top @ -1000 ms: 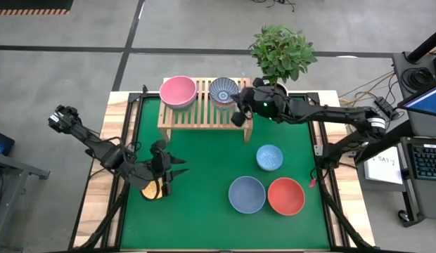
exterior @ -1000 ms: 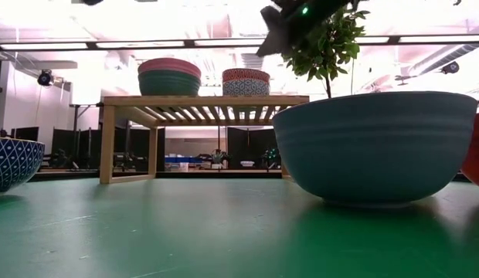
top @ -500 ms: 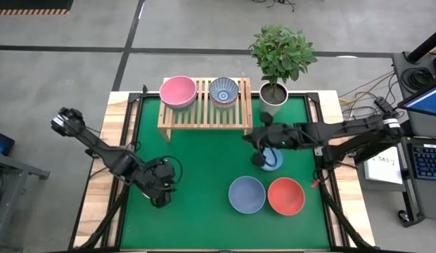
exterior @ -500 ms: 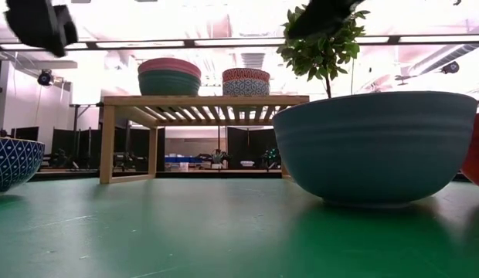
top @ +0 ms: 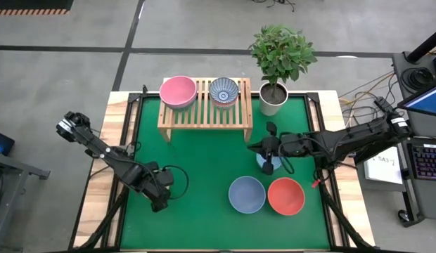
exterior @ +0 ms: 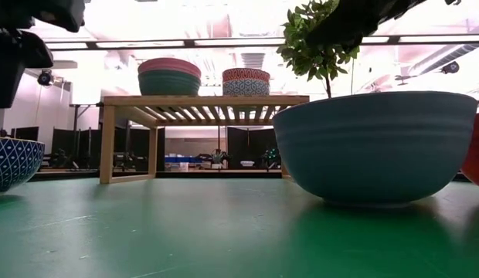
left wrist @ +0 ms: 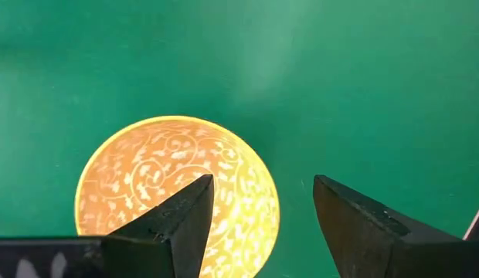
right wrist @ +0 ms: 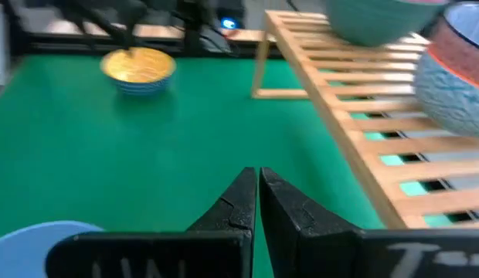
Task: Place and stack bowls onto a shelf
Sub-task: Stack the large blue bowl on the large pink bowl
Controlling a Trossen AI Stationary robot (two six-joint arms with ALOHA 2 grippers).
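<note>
The left gripper (left wrist: 259, 212) hovers, jaws apart, over the yellow bowl (left wrist: 178, 193) near the mat's left edge. The right gripper (right wrist: 259, 202), jaws together, hangs above the light blue bowl (right wrist: 35, 235), close to the shelf (top: 204, 116), where 2 stacks sit.

1. The low light-wood slatted shelf (top: 204, 112) stands at the mat's far edge.
2. A pink plain bowl (top: 178, 91) sits nested in a teal plain bowl (exterior: 169, 83) on the shelf's left part.
3. A blue-white patterned bowl (top: 223, 91) sits nested in an orange patterned bowl (exterior: 246, 76) beside them.
4. A blue-grey plain bowl (top: 247, 194) and a red plain bowl (top: 286, 196) stand upright, touching, near the front.
5. A light blue small bowl (top: 266, 164) sits behind them.
6. A yellow scroll-patterned bowl (left wrist: 178, 197) stands front-left.
</note>
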